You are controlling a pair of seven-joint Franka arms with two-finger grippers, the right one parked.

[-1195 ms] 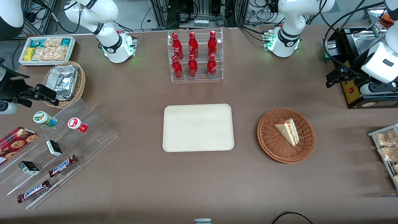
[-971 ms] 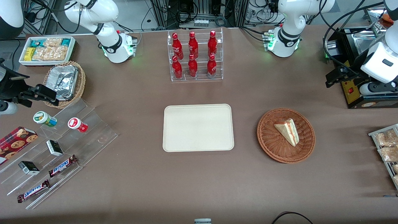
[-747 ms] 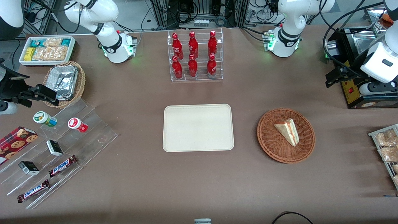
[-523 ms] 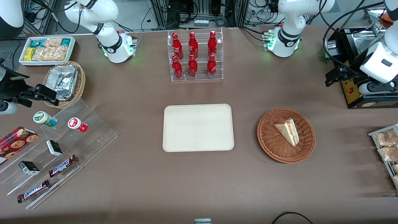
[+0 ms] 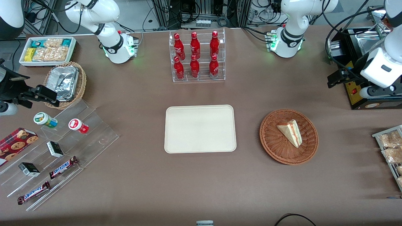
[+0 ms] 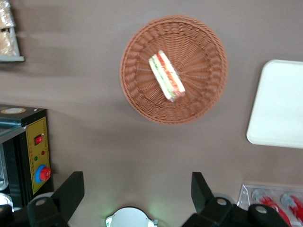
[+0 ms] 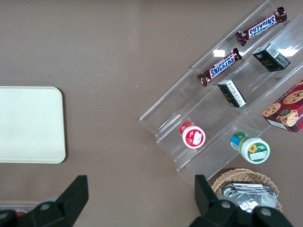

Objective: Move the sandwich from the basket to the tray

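The sandwich (image 5: 290, 132) (image 6: 166, 76), a pale wedge with red and green filling, lies in the round reddish-brown basket (image 5: 272, 142) (image 6: 142, 101). The cream tray (image 5: 200, 128) (image 6: 279, 109) sits bare beside the basket, toward the parked arm's end. My left gripper (image 5: 334, 79) (image 6: 137, 189) hangs high over the table near the black box. It is farther from the front camera than the basket and well apart from it. Its fingers (image 6: 71, 189) stand wide open with nothing between them.
A black control box (image 5: 355, 91) with a red button stands close to the gripper. A rack of red bottles (image 5: 197, 56) stands farther from the front camera than the tray. A wire rack of snack packets (image 5: 391, 150) sits at the working arm's table edge. A stepped acrylic display (image 5: 59, 150) lies toward the parked arm's end.
The left arm's wrist and gripper have shifted slightly toward the table's middle. The sandwich, basket and tray have not moved.
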